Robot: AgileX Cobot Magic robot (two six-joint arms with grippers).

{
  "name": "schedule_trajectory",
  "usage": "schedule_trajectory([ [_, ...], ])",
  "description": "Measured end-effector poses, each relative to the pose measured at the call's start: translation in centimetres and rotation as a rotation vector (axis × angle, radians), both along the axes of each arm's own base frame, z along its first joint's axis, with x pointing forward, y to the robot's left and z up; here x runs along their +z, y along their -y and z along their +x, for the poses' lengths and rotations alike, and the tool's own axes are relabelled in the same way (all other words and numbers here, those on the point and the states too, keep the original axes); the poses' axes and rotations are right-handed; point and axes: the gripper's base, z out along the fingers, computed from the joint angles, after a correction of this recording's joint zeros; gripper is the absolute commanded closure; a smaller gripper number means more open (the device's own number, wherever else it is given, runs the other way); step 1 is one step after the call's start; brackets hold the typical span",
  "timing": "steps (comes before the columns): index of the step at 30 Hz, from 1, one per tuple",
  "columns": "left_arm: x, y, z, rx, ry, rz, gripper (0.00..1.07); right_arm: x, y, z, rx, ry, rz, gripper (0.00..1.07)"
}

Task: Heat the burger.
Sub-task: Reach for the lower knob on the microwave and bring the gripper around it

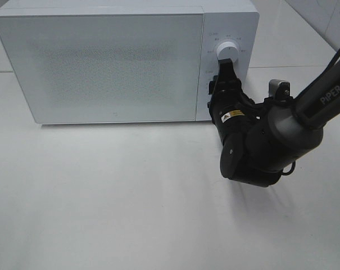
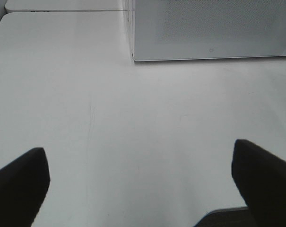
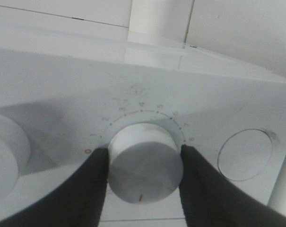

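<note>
Now right jaws pinch one knob (image 3: 143, 165) of the microwave's (image 1: 102, 62) two.

Burger out of sight in every view, white microwave (image 1: 102, 62), door shut, front speckled and opaque

One white microwave (image 1: 158, 5) with one door (image 1: 102, 62); two round white dials on its panel, the upper dial (image 1: 228, 52) and the numbered dial (image 3: 143, 163); one flat round button (image 3: 244, 153) beside them; one pale worktop (image 1: 102, 197); one black arm (image 1: 304, 107) in the high view; two sets of jaws, one per wrist view, each with two dark fingers (image 2: 20, 184).
</note>
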Motion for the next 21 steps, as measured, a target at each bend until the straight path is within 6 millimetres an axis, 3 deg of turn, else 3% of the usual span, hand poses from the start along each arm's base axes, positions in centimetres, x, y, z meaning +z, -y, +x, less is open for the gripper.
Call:
schedule_trajectory([
  [21, 0.0, 0.0, 0.0, 0.0, 0.0, 0.0, 0.05, 0.07, -0.03, -0.01, -0.063, 0.007, 0.27, 1.06],
])
